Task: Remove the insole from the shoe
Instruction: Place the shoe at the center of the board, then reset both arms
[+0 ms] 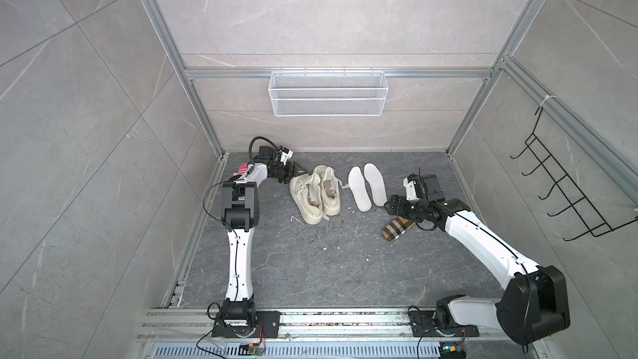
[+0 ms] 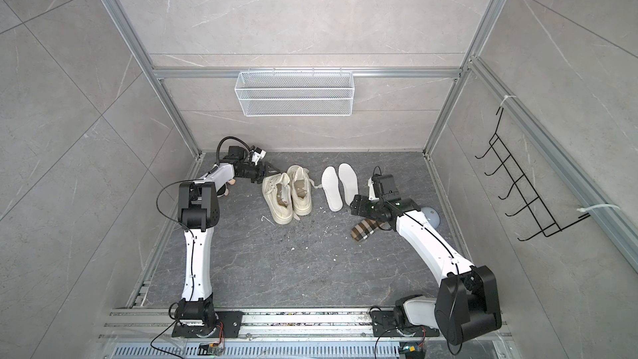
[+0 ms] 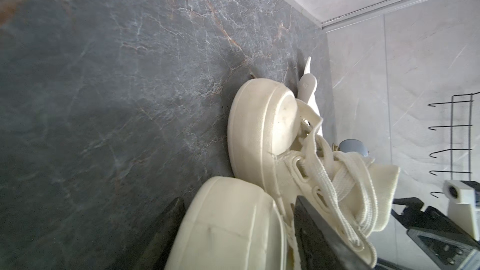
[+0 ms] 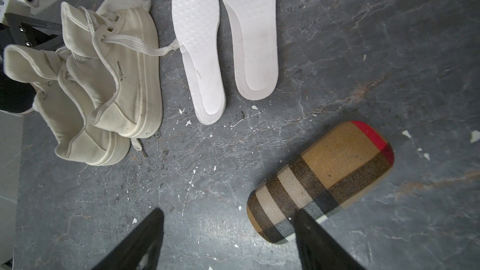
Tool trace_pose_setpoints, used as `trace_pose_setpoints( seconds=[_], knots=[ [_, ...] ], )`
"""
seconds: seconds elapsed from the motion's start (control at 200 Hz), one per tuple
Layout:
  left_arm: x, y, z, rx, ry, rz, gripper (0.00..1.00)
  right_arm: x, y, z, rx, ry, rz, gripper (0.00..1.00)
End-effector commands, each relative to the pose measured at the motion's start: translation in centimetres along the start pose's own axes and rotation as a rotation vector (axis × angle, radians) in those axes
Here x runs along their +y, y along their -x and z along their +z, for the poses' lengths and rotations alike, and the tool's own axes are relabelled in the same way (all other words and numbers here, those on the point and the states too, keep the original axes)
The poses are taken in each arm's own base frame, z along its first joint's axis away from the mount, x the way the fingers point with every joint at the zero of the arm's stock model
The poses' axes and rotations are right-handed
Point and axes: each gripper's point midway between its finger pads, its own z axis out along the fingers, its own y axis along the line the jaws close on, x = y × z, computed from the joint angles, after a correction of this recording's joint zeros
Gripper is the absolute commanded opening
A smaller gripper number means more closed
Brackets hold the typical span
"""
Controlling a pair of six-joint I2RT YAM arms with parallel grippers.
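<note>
On the dark floor (image 1: 310, 264), two cream shoes are sitting side by side and touching, with their toes pointing at the back wall. The left shoe (image 1: 306, 198) is lying nearer the left arm, and the right shoe (image 1: 330, 190) is leaning against it. The left insole (image 1: 359, 188) and the right insole (image 1: 376, 183) are lying flat on the floor just beside the shoes, out of them. A lace (image 4: 155, 50) from the right shoe is reaching across to the left insole. The left gripper (image 3: 239, 200) is waiting at the left shoe's toe, its fingers spread wide with the toe sitting between them. The right gripper (image 4: 230, 211) is hanging over the floor by a checked case (image 4: 322, 180), fingers spread wide and gripping nothing.
</note>
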Motion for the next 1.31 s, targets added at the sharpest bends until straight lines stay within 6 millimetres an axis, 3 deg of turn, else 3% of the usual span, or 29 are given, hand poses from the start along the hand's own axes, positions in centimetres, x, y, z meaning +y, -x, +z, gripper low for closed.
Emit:
trace_pose_setpoints(
  seconds=[0.0,0.391,0.576,0.601,0.721,0.932,1.132,1.302],
  knots=[
    [-1.6,1.6,-0.8,-0.034,0.009,0.082,0.73,-0.6,-0.5,-0.9,-0.003,-0.030,-0.021,0.81],
    [-3.2,3.2,-2.6,-0.092,0.059,0.159,0.74,-0.8,-0.4,-2.4,-0.029,-0.046,-0.028,0.84],
    [-4.0,4.3,-4.5,-0.125,0.158,0.262,0.81,-1.1,-0.3,-3.3,-0.050,-0.063,-0.032,0.87],
    [-5.5,5.0,-5.7,-0.153,0.175,0.298,0.83,-1.2,-0.4,-3.4,-0.050,-0.067,-0.034,0.88],
    [-6.9,6.1,-8.2,-0.200,0.268,0.384,0.99,-1.8,-0.3,-4.3,-0.067,-0.095,-0.043,0.92],
    [-12.0,6.9,-14.0,-0.330,0.377,0.525,1.00,-2.6,0.0,-5.9,-0.101,-0.137,-0.056,0.96],
    [-18.3,3.1,-20.7,-0.520,0.434,0.625,1.00,-3.5,0.8,-7.2,-0.166,-0.185,-0.072,0.99],
    [-20.4,-3.0,-25.3,-0.639,0.509,0.612,1.00,-3.8,2.1,-8.8,-0.254,-0.214,-0.096,0.99]
  ],
)
